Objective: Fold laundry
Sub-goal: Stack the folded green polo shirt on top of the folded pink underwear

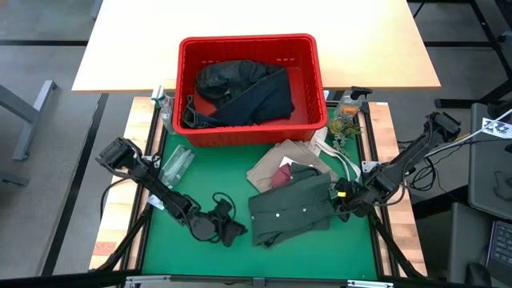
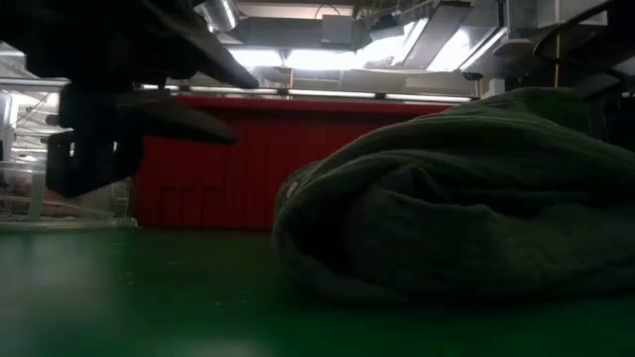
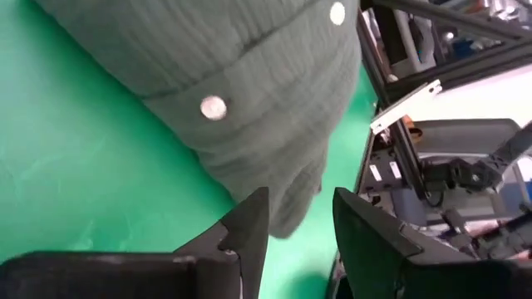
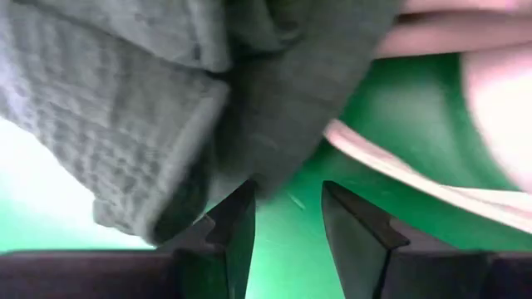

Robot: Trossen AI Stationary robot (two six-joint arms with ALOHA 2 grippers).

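Left claw open beside olive shirt, right claw open

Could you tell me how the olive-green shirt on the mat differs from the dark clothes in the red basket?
The olive-green shirt lies on the green mat between the two hands, while the dark clothes sit inside the red basket. The shirt is roughly folded flat with pale buttons showing; the dark clothes are bunched in a loose heap. The shirt is green, the dark clothes blue-black. Both are soft laundry.
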